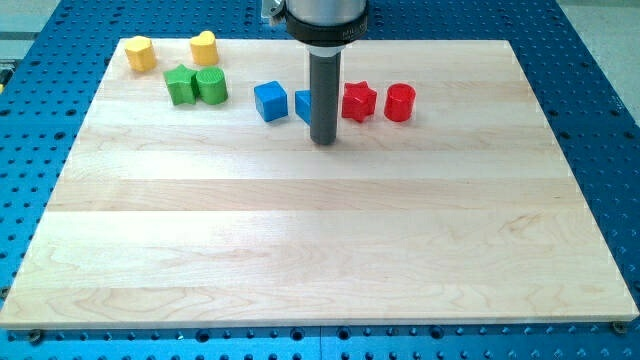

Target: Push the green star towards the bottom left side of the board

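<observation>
All the blocks sit in a row near the top edge of the desk (pixel 300 260); the wide wooden middle and the whole bottom half lie open. I have no hand to spread or press together, only a rod, and it holds nothing. My tip (pixel 324 141) rests on the desk just in front of a blue block (pixel 304 104) that it partly hides, between the blue cube (pixel 270 101) and the red star (pixel 358 100); whether it touches the hidden block I cannot tell. A red cylinder (pixel 399 102) stands further right. The green star (pixel 181 85) lies well to the view's left of my tip, touching a green cylinder (pixel 211 84), below two yellow blocks (pixel 140 53) (pixel 204 47).
</observation>
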Action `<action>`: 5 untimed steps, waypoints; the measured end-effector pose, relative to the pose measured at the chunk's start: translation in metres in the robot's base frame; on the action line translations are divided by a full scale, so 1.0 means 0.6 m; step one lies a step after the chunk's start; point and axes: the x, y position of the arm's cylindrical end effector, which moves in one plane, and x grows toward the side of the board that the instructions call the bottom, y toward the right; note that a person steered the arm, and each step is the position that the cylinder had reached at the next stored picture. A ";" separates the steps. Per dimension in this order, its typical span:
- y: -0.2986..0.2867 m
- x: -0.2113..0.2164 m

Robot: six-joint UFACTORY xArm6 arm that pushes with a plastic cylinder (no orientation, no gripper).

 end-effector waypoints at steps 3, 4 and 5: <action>-0.031 -0.013; -0.076 0.074; -0.212 0.077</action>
